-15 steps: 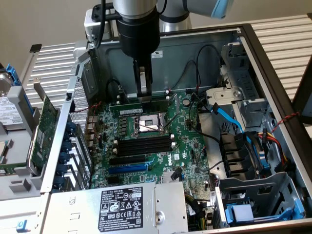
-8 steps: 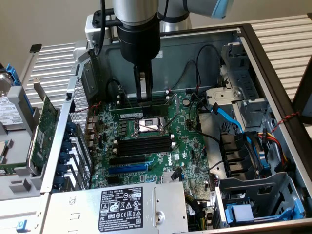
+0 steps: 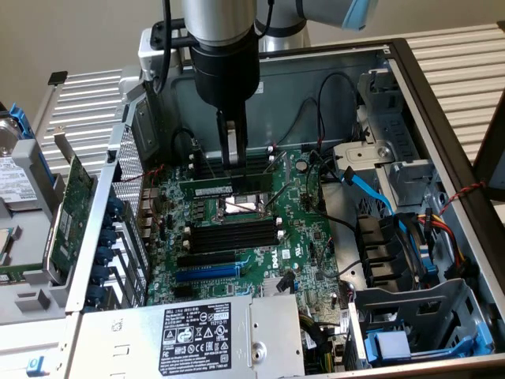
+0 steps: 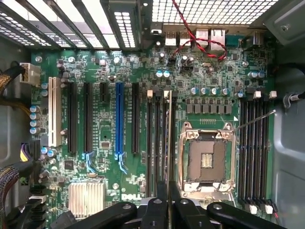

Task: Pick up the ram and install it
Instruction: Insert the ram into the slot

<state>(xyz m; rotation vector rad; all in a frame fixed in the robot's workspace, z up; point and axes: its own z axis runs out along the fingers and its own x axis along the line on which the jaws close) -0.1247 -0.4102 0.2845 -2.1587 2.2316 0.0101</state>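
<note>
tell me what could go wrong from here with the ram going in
1. The jaws are shut on the ram, which sits edge-on along the black memory slots. A slight offset could press it onto a slot wall or into the neighbouring slot.
2. The open CPU socket lies right beside that slot, so a slip or tilt might strike its exposed contacts.

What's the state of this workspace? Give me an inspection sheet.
Surface: white slatted bench under an open grey metal computer case.
Job's things: long thin green ram stick, aligned along black memory slots beside the silver processor socket; seating unclear.
Clutter: wider green expansion card with metal bracket, outside the case.
Grippers: black gripper shut on the ram stick.
Cables: blue flat cable, red-black twisted wires.
Surroundings: plain beige wall.
</note>
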